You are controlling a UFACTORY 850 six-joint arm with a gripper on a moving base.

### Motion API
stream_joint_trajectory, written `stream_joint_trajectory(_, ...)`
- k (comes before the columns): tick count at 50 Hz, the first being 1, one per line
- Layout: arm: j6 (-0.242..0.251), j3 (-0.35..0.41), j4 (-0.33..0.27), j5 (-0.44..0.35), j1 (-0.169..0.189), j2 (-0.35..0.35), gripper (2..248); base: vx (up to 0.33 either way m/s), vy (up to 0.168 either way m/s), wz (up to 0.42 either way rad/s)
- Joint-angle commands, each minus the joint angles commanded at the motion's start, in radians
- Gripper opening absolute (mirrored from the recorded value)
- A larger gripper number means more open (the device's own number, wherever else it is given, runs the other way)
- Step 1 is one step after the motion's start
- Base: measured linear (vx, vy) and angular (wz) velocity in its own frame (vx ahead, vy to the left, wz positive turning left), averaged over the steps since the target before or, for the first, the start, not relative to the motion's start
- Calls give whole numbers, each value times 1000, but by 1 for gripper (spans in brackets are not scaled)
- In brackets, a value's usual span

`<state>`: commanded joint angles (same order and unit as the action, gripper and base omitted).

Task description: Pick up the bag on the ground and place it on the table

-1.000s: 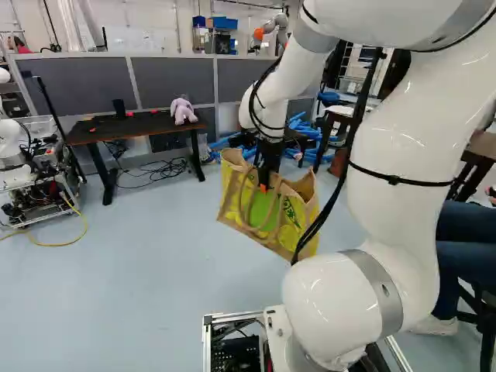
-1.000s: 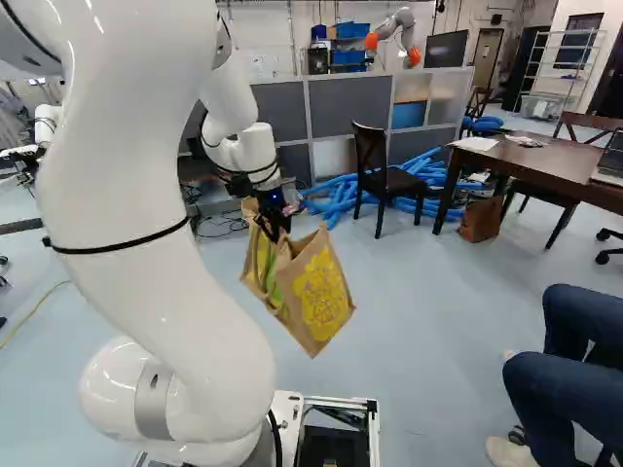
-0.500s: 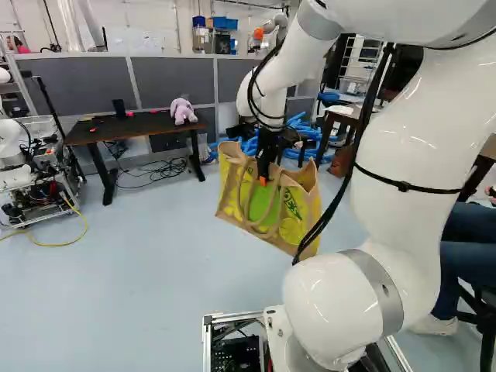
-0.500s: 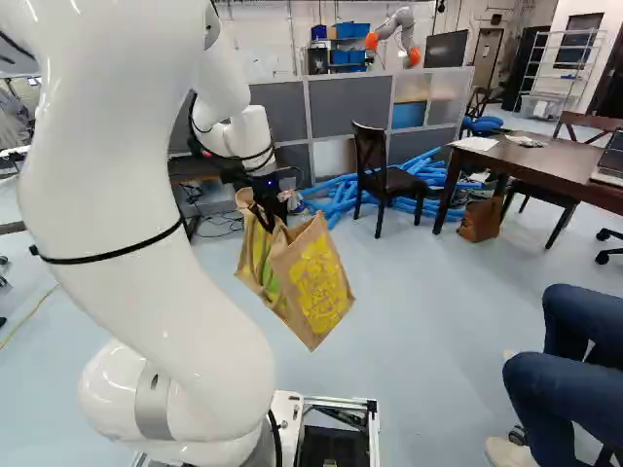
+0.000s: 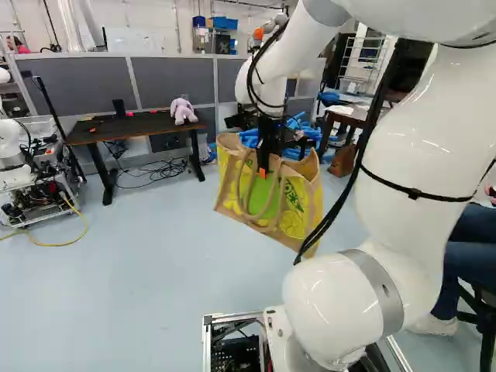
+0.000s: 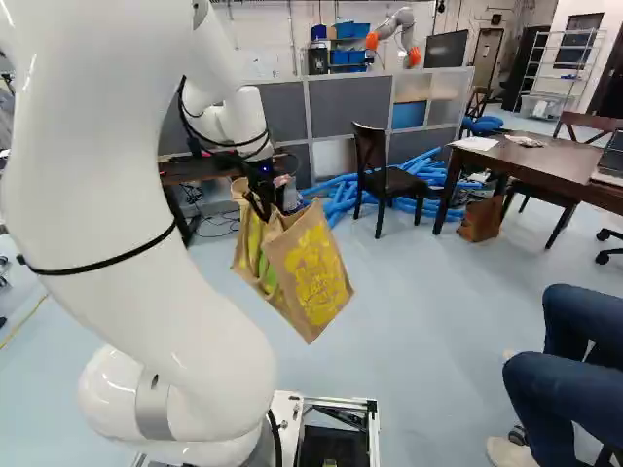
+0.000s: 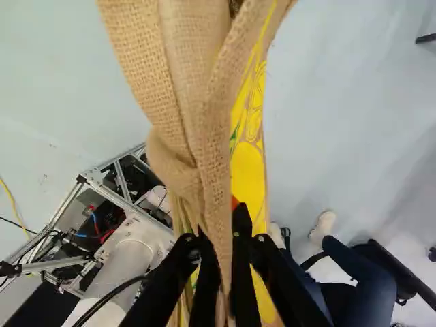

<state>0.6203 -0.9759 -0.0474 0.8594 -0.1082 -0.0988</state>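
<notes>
I'm holding the bag [image 6: 316,272] by its burlap at the top, with the fingers of my gripper [image 7: 221,238] pinching the cloth from both sides. It's hanging tilted over the floor, so I'm counting the pick-up as done. The carry and the placing are remaining; the bag is touching neither table.

I'm seeing two possible targets, and I can't tell which is meant. The dark table [image 5: 116,133], at the left of the left base view, is carrying a purple plush toy [image 5: 183,111] at its right-hand corner, so I'd be aiming nearer the middle of its front edge. The brown table [image 6: 545,162], at the right of the right base view, is bearing papers [image 6: 475,143] by its left edge and a laptop [image 6: 611,161] by its right.

Going to the brown one, I'd be watching the black chair [image 6: 394,182] standing off its left edge, and a seated person's legs [image 6: 560,384] at the right of that view. Blue tubes [image 6: 341,199] are lying behind the bag. I'm expecting the soft bag to be swinging, and possibly folding on landing.
</notes>
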Motion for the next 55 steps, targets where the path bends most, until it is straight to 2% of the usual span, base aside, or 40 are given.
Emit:
stream_joint_trajectory(34,0,-79,131,88,-13,41,22,0,0,0)
stream_joint_trajectory(55,0,-124,150,134,-21,68,22,0,0,0)
